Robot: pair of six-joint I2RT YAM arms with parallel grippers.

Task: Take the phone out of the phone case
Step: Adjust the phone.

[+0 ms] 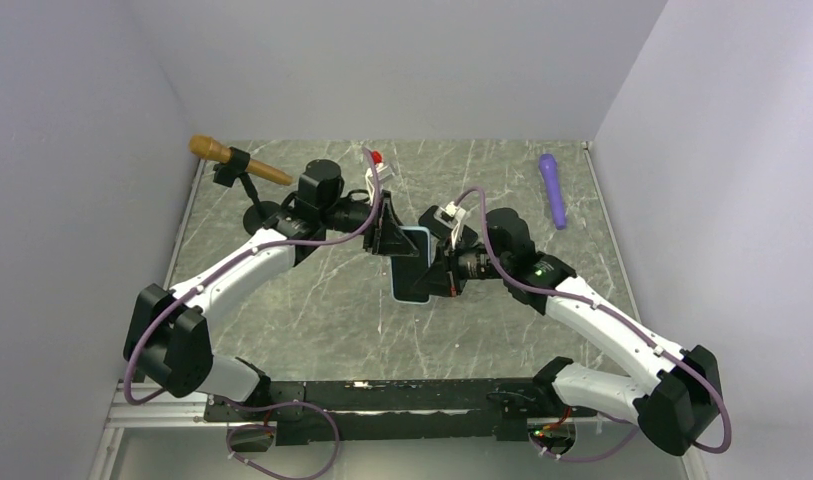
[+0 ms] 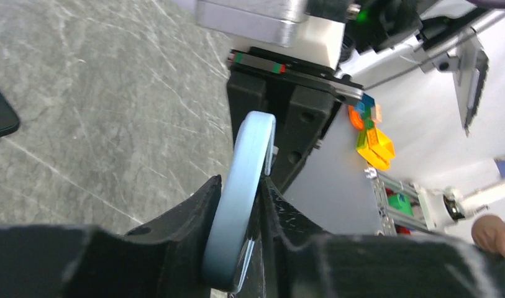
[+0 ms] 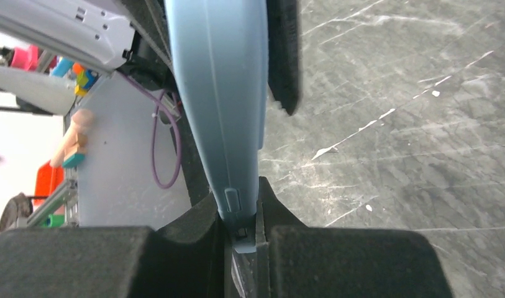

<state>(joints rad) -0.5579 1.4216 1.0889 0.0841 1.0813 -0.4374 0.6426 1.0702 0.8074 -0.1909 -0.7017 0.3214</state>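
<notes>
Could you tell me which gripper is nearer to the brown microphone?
Left. The left gripper is closing on the phone case on the side facing the microphone; the right gripper holds the case's far side.

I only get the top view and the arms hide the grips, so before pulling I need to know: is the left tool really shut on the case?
Observer: Not yet. Its wrist view shows the left tool still closing on the blue case, front and back.
Operator: And the right tool?
Observer: Its wrist view shows the right tool pinching the case's edge, right beside a side button.
</notes>
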